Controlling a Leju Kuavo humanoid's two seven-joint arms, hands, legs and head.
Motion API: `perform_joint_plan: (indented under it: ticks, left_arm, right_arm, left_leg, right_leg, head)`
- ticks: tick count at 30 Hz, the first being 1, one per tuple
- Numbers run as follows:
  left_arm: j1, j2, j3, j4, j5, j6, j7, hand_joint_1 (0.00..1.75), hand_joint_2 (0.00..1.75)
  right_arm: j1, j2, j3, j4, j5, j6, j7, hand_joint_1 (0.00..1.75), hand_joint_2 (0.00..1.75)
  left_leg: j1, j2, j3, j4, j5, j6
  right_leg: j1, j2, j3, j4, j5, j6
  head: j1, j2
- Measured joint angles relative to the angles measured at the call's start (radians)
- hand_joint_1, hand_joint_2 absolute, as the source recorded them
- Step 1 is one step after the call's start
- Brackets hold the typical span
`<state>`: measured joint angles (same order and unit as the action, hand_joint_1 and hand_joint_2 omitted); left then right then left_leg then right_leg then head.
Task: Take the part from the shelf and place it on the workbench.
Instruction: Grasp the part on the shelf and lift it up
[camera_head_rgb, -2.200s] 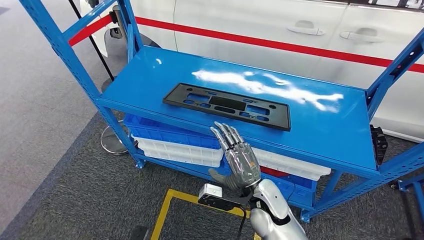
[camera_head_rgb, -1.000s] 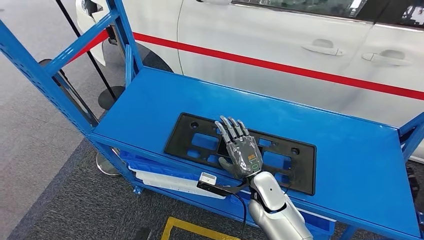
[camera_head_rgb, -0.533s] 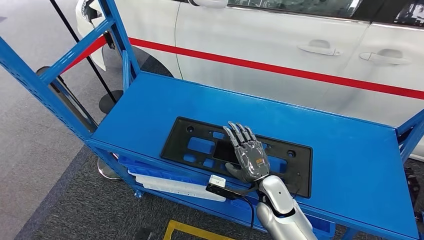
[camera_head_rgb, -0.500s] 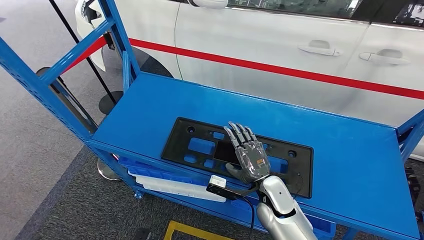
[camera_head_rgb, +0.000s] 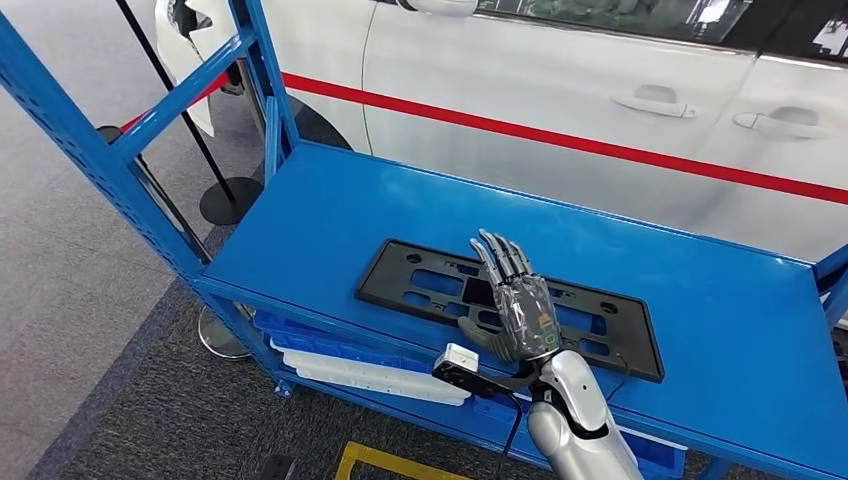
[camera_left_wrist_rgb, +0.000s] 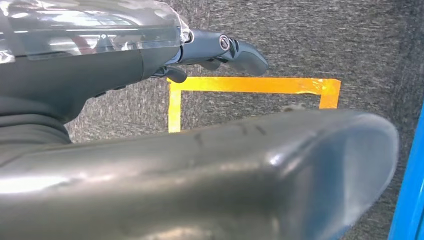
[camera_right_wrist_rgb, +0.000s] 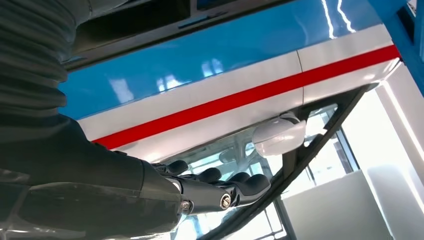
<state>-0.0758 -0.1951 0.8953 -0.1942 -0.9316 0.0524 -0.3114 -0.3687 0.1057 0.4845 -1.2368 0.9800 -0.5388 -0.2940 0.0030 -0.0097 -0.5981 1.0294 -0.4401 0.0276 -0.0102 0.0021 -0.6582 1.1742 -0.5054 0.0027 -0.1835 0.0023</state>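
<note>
My right hand (camera_head_rgb: 522, 312) is tilted upward at the black plate frame (camera_head_rgb: 420, 285), fingers straight and apart, holding nothing; from this height I cannot tell whether the palm touches it. The frame lies flat near the front edge of the top blue shelf (camera_head_rgb: 330, 200), its long side along that edge. Behind the shelf stands a white car (camera_head_rgb: 560, 80) with a red barrier belt stretched in front of its doors, close to the rack's far side. A blue upright post (camera_head_rgb: 90, 140) and its brace rise at the shelf's near-left corner. Below, white and blue trays (camera_head_rgb: 340, 365) sit on the lower level. A black stanchion base (camera_head_rgb: 228, 200) rests on the grey floor past the post. My left hand (camera_left_wrist_rgb: 220, 50) hangs over carpet marked with yellow tape (camera_left_wrist_rgb: 250, 86), fingers loosely extended, empty.
</note>
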Motion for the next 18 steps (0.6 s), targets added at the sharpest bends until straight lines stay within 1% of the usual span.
perform_joint_plan:
  ticks: [1,2,3,4,6,7,8,9,10,11,12,13,14,15,16,17,18]
  left_arm:
    - [0.0,-0.001,0.0,0.0,0.0,0.0,0.001,0.0,0.0]
    - [-0.001,-0.002,0.0,0.0,-0.001,0.001,0.003,0.0,0.0]
    - [-0.001,-0.002,0.0,0.0,-0.002,0.001,0.006,0.0,0.0]
    - [-0.001,-0.002,0.001,0.0,-0.003,0.002,0.009,0.0,0.0]
    - [-0.001,-0.002,0.001,0.0,-0.01,0.002,0.013,0.0,0.0]
    - [-0.001,-0.001,0.001,0.0,-0.015,0.001,0.013,0.0,0.0]
    - [0.0,-0.001,0.001,0.0,-0.019,-0.001,0.013,0.0,0.0]
    - [0.0,0.0,0.001,0.0,-0.022,-0.003,0.012,0.0,0.0]
    - [0.001,0.0,0.0,0.0,-0.023,-0.005,0.011,0.0,0.0]
    - [0.001,0.0,0.0,0.0,-0.024,-0.007,0.01,0.0,0.0]
    - [0.002,0.001,0.0,0.0,-0.025,-0.009,0.01,0.0,0.0]
    - [0.003,0.001,0.0,0.0,-0.027,-0.01,0.009,0.0,0.0]
    - [0.003,0.001,0.0,0.0,-0.03,-0.011,0.008,0.0,0.0]
    - [0.003,0.002,0.0,0.0,-0.032,-0.011,0.007,0.0,0.0]
    - [0.002,0.003,0.0,0.0,-0.034,-0.011,0.005,0.0,0.0]
    - [0.0,0.004,0.001,0.0,-0.034,-0.011,0.004,0.0,0.0]
    - [0.0,0.004,0.001,0.0,-0.034,-0.011,0.003,0.0,0.0]
  right_arm:
    - [0.001,0.0,-0.001,-0.009,-0.008,0.0,-0.003,0.0,1.75]
    - [0.002,-0.001,-0.004,-0.022,-0.021,0.0,-0.007,0.0,1.75]
    - [0.006,-0.002,-0.008,-0.038,-0.036,0.001,-0.01,0.0,1.75]
    - [0.011,-0.004,-0.012,-0.057,-0.05,0.001,-0.013,0.0,1.75]
    - [0.026,-0.011,-0.023,-0.107,-0.078,0.005,-0.015,0.0,1.75]
    - [0.035,-0.014,-0.029,-0.135,-0.094,0.009,-0.016,0.0,1.75]
    - [0.044,-0.019,-0.034,-0.164,-0.112,0.015,-0.018,0.0,1.75]
    - [0.055,-0.025,-0.04,-0.194,-0.133,0.023,-0.021,0.0,1.75]
    - [0.067,-0.033,-0.046,-0.224,-0.154,0.032,-0.026,0.0,1.75]
    - [0.08,-0.043,-0.052,-0.252,-0.173,0.041,-0.031,0.0,1.75]
    - [0.093,-0.053,-0.058,-0.279,-0.19,0.05,-0.036,0.0,1.75]
    - [0.105,-0.063,-0.063,-0.302,-0.202,0.056,-0.041,0.0,1.75]
    - [0.114,-0.071,-0.068,-0.323,-0.211,0.061,-0.045,0.0,1.75]
    - [0.121,-0.077,-0.071,-0.342,-0.215,0.063,-0.049,0.0,1.75]
    - [0.128,-0.085,-0.075,-0.36,-0.216,0.064,-0.054,0.0,1.75]
    - [0.136,-0.093,-0.078,-0.378,-0.216,0.064,-0.06,0.0,1.75]
    - [0.147,-0.102,-0.082,-0.397,-0.215,0.065,-0.067,0.0,1.75]
  left_leg:
    - [-0.003,0.0,0.0,0.0,0.0,-0.001]
    - [-0.005,0.0,0.0,0.0,0.0,-0.003]
    - [-0.005,0.0,-0.001,0.0,0.0,-0.006]
    - [-0.006,0.001,-0.001,-0.001,0.0,-0.011]
    - [-0.005,0.002,-0.001,0.001,-0.004,-0.022]
    - [-0.005,0.003,-0.006,0.015,-0.016,-0.027]
    - [-0.004,0.003,-0.019,0.048,-0.038,-0.032]
    - [-0.001,0.004,-0.042,0.101,-0.07,-0.036]
    - [0.001,0.004,-0.071,0.168,-0.105,-0.041]
    - [0.005,0.004,-0.099,0.231,-0.131,-0.045]
    - [0.007,0.004,-0.115,0.269,-0.14,-0.048]
    - [0.01,0.004,-0.114,0.269,-0.129,-0.051]
    - [0.012,0.005,-0.093,0.229,-0.101,-0.052]
    - [0.014,0.005,-0.058,0.161,-0.064,-0.052]
    - [0.013,0.006,-0.022,0.092,-0.039,-0.049]
    - [0.012,0.006,0.005,0.039,-0.023,-0.045]
    - [0.01,0.005,0.02,0.008,-0.018,-0.039]
  right_leg:
    - [0.005,-0.001,0.031,-0.065,0.025,-0.008]
    - [0.009,-0.002,0.053,-0.113,0.04,-0.013]
    - [0.013,-0.003,0.063,-0.138,0.044,-0.016]
    - [0.015,-0.004,0.064,-0.142,0.043,-0.015]
    - [0.011,-0.004,0.067,-0.152,0.049,-0.017]
    - [0.007,-0.005,0.07,-0.158,0.052,-0.02]
    - [0.004,-0.006,0.073,-0.163,0.054,-0.024]
    - [0.003,-0.008,0.076,-0.165,0.055,-0.026]
    - [0.003,-0.01,0.076,-0.165,0.054,-0.029]
    - [0.003,-0.011,0.076,-0.165,0.053,-0.029]
    - [0.003,-0.012,0.076,-0.164,0.053,-0.03]
    - [0.003,-0.012,0.077,-0.164,0.051,-0.029]
    - [0.003,-0.011,0.079,-0.162,0.05,-0.027]
    - [0.002,-0.009,0.081,-0.16,0.047,-0.024]
    - [0.003,-0.008,0.082,-0.156,0.044,-0.019]
    - [0.005,-0.007,0.081,-0.153,0.041,-0.014]
    - [0.006,-0.007,0.081,-0.151,0.039,-0.009]
  head:
    - [0.0,0.0]
    - [0.0,0.0]
    - [0.0,0.0]
    - [0.0,0.0]
    - [0.0,0.0]
    - [0.0,0.0]
    - [0.0,0.0]
    - [0.0,0.0]
    - [0.0,0.0]
    - [0.0,0.0]
    - [0.0,0.0]
    - [0.0,0.0]
    - [0.0,0.0]
    - [0.0,0.0]
    - [0.0,0.0]
    - [0.0,0.0]
    - [0.0,0.0]
